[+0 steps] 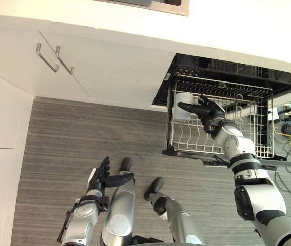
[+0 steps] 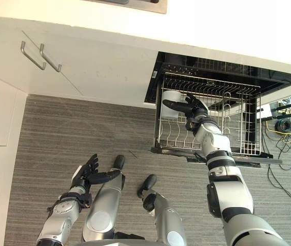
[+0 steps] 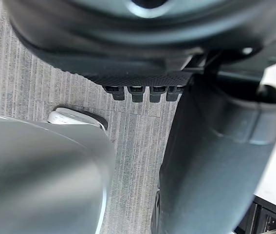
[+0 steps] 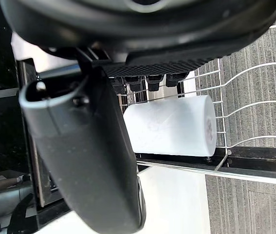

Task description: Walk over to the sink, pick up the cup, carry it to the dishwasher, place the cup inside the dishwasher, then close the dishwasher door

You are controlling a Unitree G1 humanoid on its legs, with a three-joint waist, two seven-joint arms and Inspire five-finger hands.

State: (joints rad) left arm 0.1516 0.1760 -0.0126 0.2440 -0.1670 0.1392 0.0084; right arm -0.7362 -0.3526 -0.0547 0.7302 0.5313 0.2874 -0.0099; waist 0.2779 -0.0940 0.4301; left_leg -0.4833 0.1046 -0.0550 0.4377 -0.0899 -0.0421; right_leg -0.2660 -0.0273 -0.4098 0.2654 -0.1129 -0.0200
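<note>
White cup (image 1: 184,101) sits in the far left corner of the wire rack (image 1: 260,130), which is pulled out of the dark dishwasher (image 1: 227,65) over the grey floor (image 1: 83,133). Right hand (image 1: 207,111) hovers just beside the cup, spread wide and holding nothing (whether the thumb touches it is unclear). Upright rack tines stand near it. Left hand (image 1: 100,178) hangs low at near left, fingers relaxed. Cabinet handles (image 1: 55,57) show far left under the pale counter (image 1: 237,25).

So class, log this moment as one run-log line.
cup: lying in rack | rack: pulled out | right hand: open, by cup | left hand: open, idle low
</note>
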